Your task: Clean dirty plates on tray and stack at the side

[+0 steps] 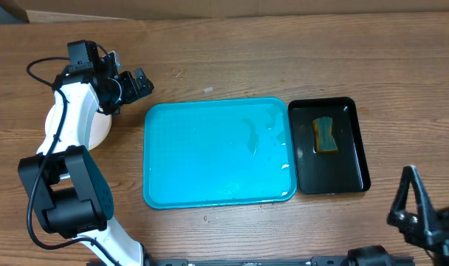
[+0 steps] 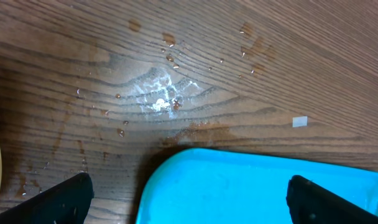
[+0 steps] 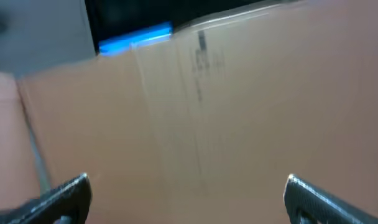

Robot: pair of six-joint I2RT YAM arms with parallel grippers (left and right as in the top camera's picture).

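Overhead, my left gripper point(image 1: 138, 83) hung empty, jaws wide, by the far-left corner of the large turquoise rectangular plastic tray point(image 1: 148, 155). The round pale plates point(image 1: 100, 130) lay leftward under that arm. The tray held only water; the narrow black tray point(image 1: 361, 148) held a yellow-green sponge point(image 1: 326, 135). My right gripper point(image 1: 415, 201), also wide, stood well apart.

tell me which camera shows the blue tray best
The overhead view: the whole turquoise tray shows there, with wet patches near the black tray. The left wrist view catches only one rounded corner of it, beside the wet table. The right wrist view shows none of it, only blurred cardboard.
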